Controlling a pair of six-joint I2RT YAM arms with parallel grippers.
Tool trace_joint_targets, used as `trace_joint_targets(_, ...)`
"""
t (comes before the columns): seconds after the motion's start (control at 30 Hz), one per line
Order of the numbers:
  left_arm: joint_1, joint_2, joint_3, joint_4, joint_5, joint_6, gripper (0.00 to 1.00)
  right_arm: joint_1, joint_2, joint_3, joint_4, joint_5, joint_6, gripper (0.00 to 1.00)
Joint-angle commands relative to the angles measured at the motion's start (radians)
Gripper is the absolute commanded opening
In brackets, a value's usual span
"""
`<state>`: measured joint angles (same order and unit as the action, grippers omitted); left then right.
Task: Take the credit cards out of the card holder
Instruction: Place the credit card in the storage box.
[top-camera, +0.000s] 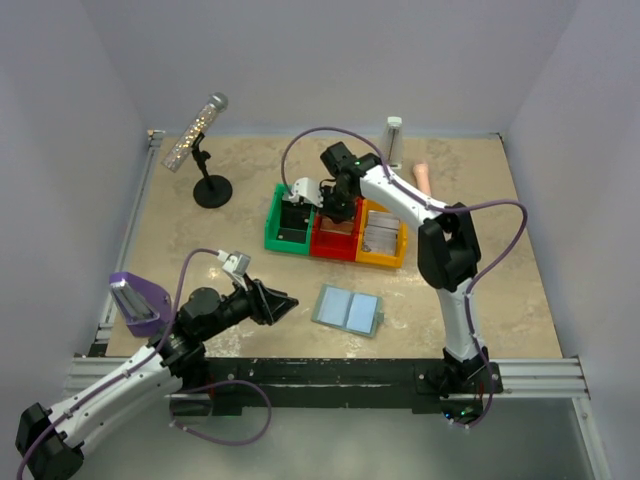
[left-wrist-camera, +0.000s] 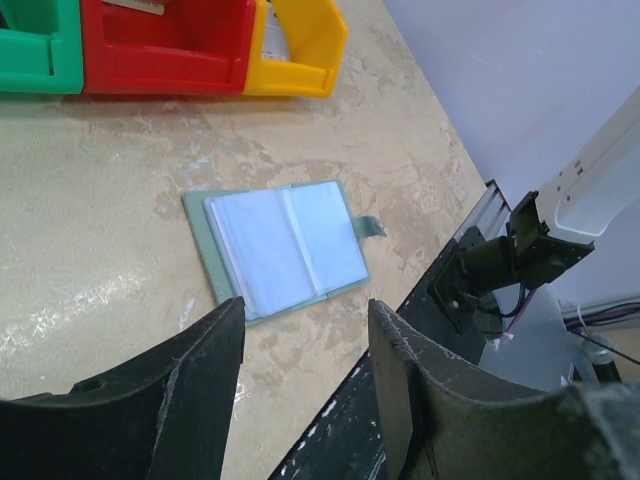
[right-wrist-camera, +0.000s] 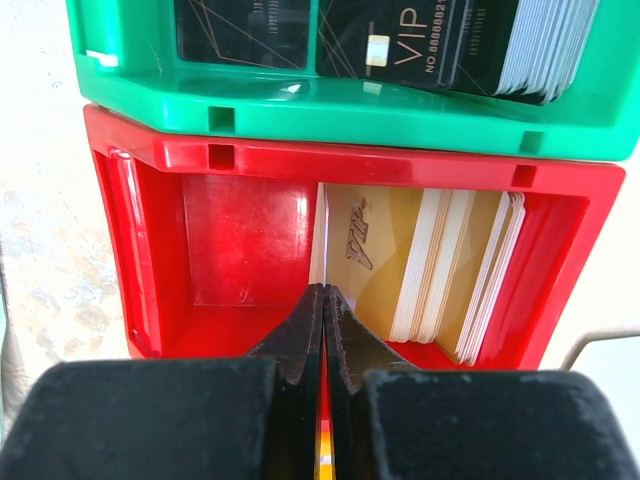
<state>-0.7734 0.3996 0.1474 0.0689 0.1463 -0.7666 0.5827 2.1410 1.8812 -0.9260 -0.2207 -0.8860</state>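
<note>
Three bins (top-camera: 335, 247) beyond open card holder (top-camera: 348, 309); left jaws apart, empty; right jaws clenched over red bin (right-wrist-camera: 140, 260)

I have the card holder (top-camera: 348, 309) lying open on the table (top-camera: 480, 270) near the front edge, between the two arm bases. Behind it runs a row of three bins: left bin (top-camera: 272, 222), middle bin (top-camera: 333, 250), right bin (top-camera: 380, 262), side against side. Cards (right-wrist-camera: 440, 270) stand in the middle one. The right gripper (right-wrist-camera: 324, 290) hangs over that middle bin, and the left gripper (top-camera: 288, 301) sits just left of the holder. A microphone stand (top-camera: 205, 160) is at far left.

Grey-green card holder (left-wrist-camera: 285, 250), pale blue inside; beige marbled table (left-wrist-camera: 100, 150)
</note>
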Motion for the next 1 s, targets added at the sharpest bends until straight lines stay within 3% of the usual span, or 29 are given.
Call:
trace_joint_targets(0.0, 0.003, 0.002, -0.016, 0.057, 0.015, -0.011, 0.57, 0.008, 0.022, 0.022, -0.033, 0.063, -0.031, 0.00)
trace_joint_targets(0.37, 0.003, -0.008, -0.025, 0.052, 0.015, -0.016, 0.57, 0.019, 0.028, 0.018, -0.028, 0.090, -0.027, 0.00)
trace_joint_targets(0.97, 0.003, -0.008, -0.026, 0.051, 0.018, -0.020, 0.57, 0.017, 0.000, -0.008, 0.041, 0.139, -0.004, 0.09)
